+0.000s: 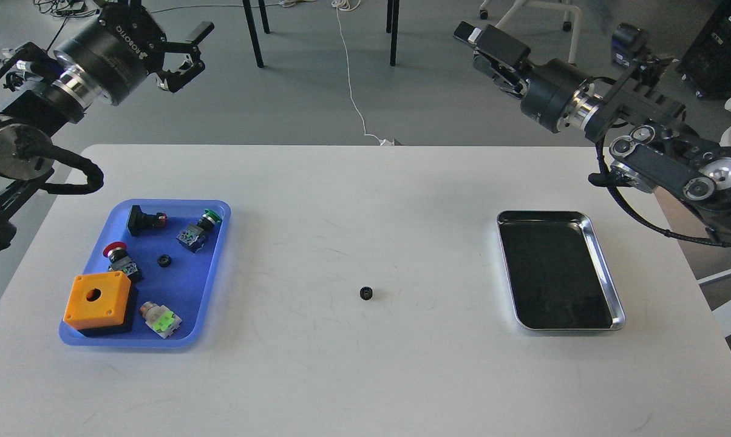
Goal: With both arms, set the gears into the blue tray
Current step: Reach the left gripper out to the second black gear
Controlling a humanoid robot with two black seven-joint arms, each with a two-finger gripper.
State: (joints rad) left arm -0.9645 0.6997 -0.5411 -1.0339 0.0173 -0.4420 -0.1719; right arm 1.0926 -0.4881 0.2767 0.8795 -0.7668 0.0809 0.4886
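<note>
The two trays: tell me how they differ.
The blue tray is plastic-looking and matte; the steel tray is shiny with a dark inside. The blue tray lies on the table's left and holds switches, an orange box and a gear; the steel tray lies on the right, empty. Both are rectangular with rounded corners and low rims.

One gear [164, 261] lies in the blue tray [217, 255], the other gear [367, 294] on the white surface [365, 376], both grippers raised apart.
</note>
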